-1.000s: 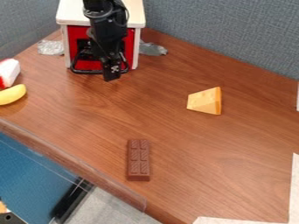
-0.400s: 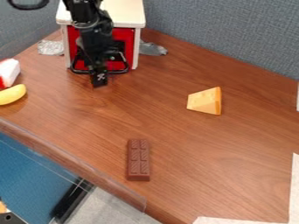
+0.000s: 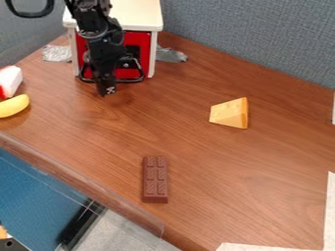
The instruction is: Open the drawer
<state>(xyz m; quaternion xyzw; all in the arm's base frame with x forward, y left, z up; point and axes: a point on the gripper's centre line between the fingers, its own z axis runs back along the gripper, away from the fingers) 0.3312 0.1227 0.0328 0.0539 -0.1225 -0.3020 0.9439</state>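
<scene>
The black gripper hangs at the upper left, in front of the small white-topped cabinet. Its fingertips are low, around the front of the black handle; I cannot tell whether they touch it. The cabinet's red drawer front is partly covered by the arm, and the handle sticks out along its lower part.
A yellow banana and a white and red block lie at the left edge. A cheese wedge is right of centre, a chocolate bar lower middle. Crumpled foil lies beside the cabinet.
The gripper has moved left across the cabinet's front, mostly between the first two frames, then slightly further left. The cabinet and the objects on the table have not moved.
</scene>
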